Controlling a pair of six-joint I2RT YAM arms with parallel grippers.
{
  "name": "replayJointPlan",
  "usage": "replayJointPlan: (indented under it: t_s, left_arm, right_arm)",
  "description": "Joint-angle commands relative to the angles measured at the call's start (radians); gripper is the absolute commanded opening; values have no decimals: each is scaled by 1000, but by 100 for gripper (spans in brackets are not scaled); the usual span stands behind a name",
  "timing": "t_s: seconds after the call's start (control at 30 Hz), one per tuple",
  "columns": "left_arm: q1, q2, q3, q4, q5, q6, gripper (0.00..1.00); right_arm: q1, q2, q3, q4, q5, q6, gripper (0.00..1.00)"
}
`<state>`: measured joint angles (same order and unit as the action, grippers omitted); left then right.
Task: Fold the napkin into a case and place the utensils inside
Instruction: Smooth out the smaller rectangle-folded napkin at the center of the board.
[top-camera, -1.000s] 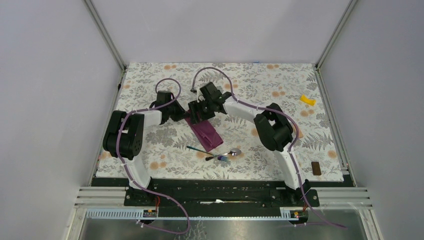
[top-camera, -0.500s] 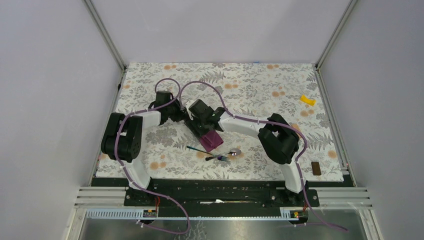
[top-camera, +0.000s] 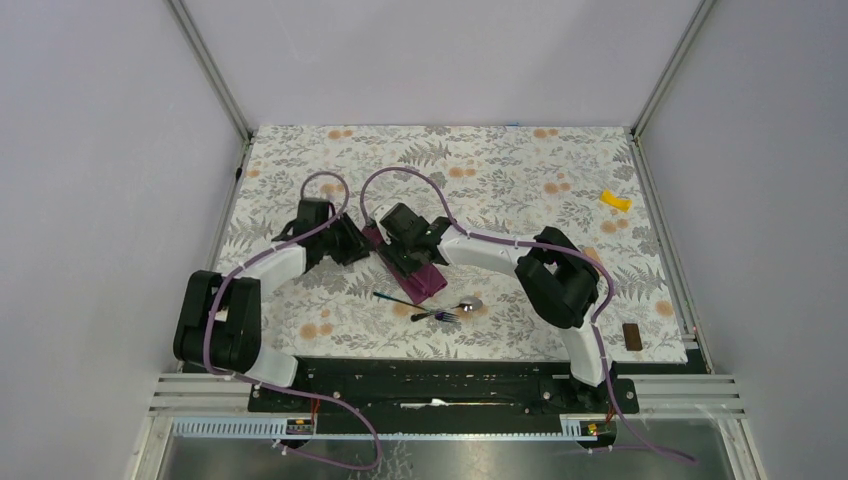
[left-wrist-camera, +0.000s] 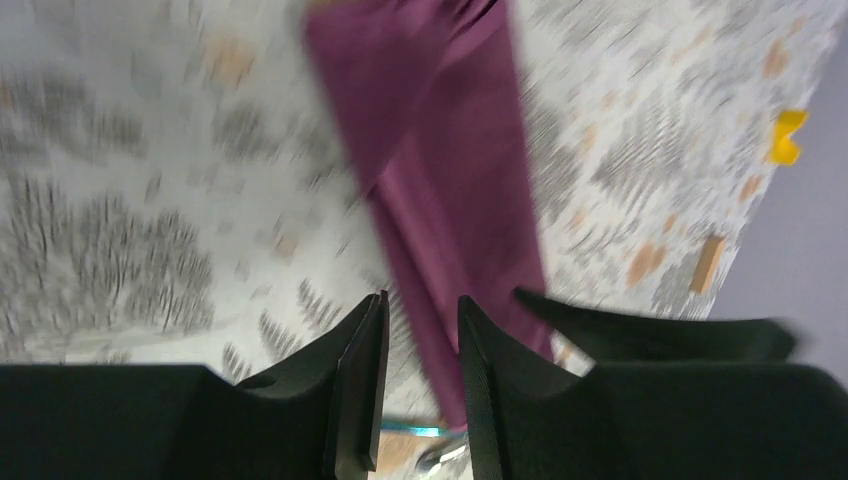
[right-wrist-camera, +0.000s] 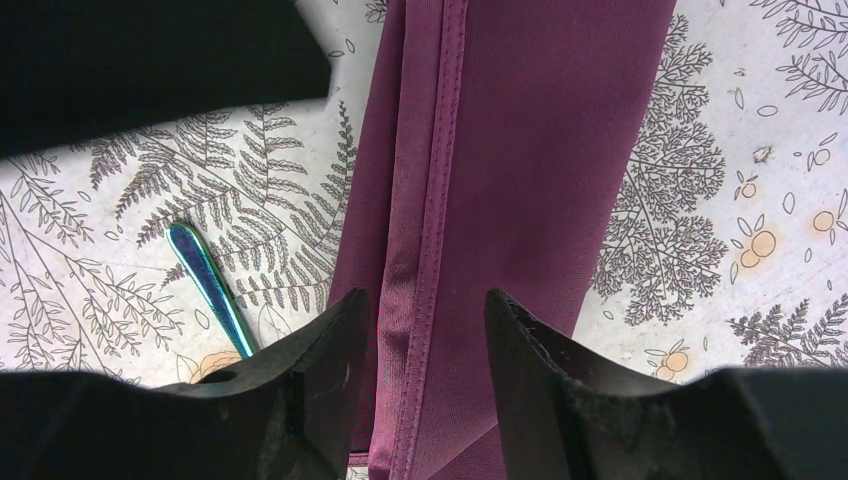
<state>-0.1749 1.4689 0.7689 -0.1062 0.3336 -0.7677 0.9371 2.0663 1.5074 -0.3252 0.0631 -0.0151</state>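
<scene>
Left pincer (left-wrist-camera: 422, 298) has let go, narrowly parted; right pincer (right-wrist-camera: 425, 296) gapes over napkin (right-wrist-camera: 540, 150)

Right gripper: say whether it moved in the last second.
Yes. The right gripper slid along the napkin toward the near edge, closer to the unmoved spoon.

Your left arm (top-camera: 270, 263): base near left, elbow folded low at the left edge, forearm reaching far and right toward the middle.
Your left pincer (top-camera: 352, 240) (left-wrist-camera: 420, 310): fingers parted by a narrow gap.
Your right arm (top-camera: 490, 250): base near right, elbow raised, forearm stretched left.
Your right pincer (top-camera: 402, 240) (right-wrist-camera: 425, 300): angled downward, fingers set moderately apart, not clamped.
The two pincers sit just beside each other, right one to the right.
</scene>
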Motion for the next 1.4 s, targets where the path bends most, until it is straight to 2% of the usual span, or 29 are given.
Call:
replayJointPlan:
  t_s: [0.0, 0.13, 0.23, 0.47, 0.57, 0.73, 0.9, 1.0, 1.23, 1.37]
  left_arm:
    - [-17, 2, -117, 59, 104, -94, 36]
    - [-58, 42, -149, 114, 118, -131, 37]
    - [-73, 81, -167, 169, 142, -176, 37]
    - [-78, 87, -207, 207, 92, -278, 37]
    - [-81, 77, -222, 214, 59, -303, 39]
    - [-88, 87, -233, 230, 36, -315, 39]
    - [-96, 117, -245, 269, 32, -323, 27]
    - [-98, 133, -244, 276, 30, -319, 23]
    - [-116, 164, -243, 315, 35, -331, 9]
    - [-121, 160, -254, 330, 32, -340, 5]
  right_arm:
    - [14, -10, 3, 9, 29, -16, 52]
    - [22, 8, 6, 8, 50, -18, 49]
    - [24, 18, 13, 6, 50, -16, 51]
    - [24, 60, 51, -23, 46, -16, 50]
    - [25, 65, 57, -24, 51, -13, 43]
    - [25, 37, 52, -8, 43, 1, 26]
    - [24, 9, 68, -6, 31, 9, 8]
    - [24, -23, 65, -7, 24, 41, 1]
    - [23, -44, 62, -9, -43, 83, 0]
    - [23, -17, 69, 4, -100, 129, 0]
